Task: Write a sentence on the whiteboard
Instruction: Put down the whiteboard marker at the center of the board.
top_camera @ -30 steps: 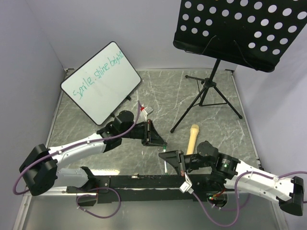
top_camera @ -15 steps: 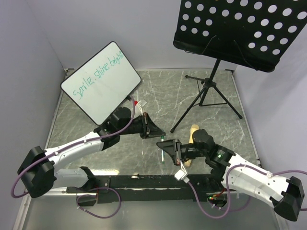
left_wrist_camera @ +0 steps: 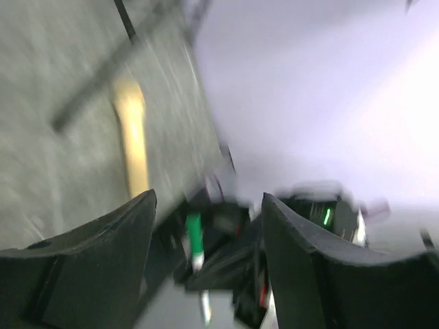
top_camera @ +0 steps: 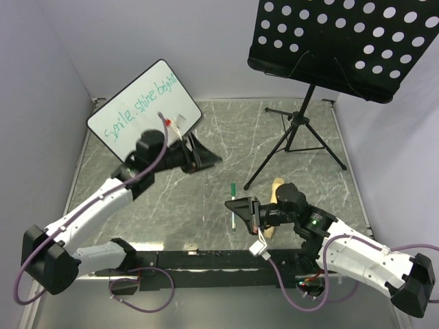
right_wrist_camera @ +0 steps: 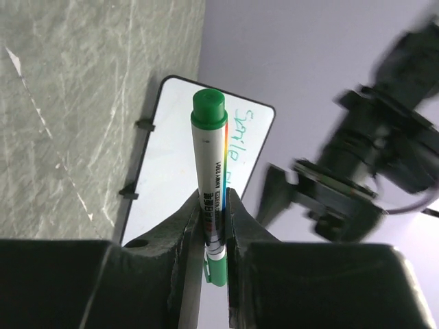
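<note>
Left pincer (top_camera: 204, 157) has swung back beside the whiteboard (top_camera: 137, 116) — jaws apart, seemingly empty; right pincer (top_camera: 236, 209) clamps marker (right_wrist_camera: 211, 157).

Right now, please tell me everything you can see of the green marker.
The green marker has a white barrel with black print and a rainbow stripe, green at both ends; it looks plastic. The right gripper is shut on the barrel near one end, so most of it sticks out.
</note>
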`<state>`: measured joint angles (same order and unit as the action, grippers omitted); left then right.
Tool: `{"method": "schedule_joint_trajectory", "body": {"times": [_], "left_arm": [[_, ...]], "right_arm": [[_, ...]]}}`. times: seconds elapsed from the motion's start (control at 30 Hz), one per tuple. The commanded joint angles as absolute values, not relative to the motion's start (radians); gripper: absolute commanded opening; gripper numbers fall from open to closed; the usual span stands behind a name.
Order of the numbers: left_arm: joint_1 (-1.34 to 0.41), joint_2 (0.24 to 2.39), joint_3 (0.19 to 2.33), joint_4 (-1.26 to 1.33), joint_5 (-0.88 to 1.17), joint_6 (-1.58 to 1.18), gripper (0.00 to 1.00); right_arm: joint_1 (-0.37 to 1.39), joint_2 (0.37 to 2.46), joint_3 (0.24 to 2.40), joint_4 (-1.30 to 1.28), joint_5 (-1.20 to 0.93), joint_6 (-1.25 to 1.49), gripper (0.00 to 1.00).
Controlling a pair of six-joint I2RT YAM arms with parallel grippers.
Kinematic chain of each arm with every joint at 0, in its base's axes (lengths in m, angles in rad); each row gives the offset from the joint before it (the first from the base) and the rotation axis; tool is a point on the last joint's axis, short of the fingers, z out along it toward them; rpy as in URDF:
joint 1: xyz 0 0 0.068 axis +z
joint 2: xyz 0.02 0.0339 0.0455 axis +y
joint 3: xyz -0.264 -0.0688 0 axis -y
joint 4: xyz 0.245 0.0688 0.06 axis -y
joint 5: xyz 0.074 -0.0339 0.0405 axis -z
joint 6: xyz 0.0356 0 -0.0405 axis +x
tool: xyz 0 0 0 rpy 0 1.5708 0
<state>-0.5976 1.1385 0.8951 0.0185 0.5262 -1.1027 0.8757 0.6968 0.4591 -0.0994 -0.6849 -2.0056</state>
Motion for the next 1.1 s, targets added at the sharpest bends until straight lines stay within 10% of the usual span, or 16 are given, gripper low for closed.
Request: {"method": "schedule_joint_trajectory", "body": {"times": [0.0,0.17,1.07], "left_arm": [[-0.523,1.074,1.142,-0.325,0.246,-0.823,0.69],[-0.522,0.861,1.192,-0.486,-0.069,-0.698,0.97],[-0.520,0.477,1.031,-0.701,-0.241,-0.772,0.97]], "right_arm": [[0.891,0.841,0.524,-0.101,-0.631,-1.993,0.00],[0.810,1.113,0.684,-0.049,-0.563,-1.974,0.00],[0.574,1.870,1.154,-0.262,-0.245,-2.342,0.19]]}}
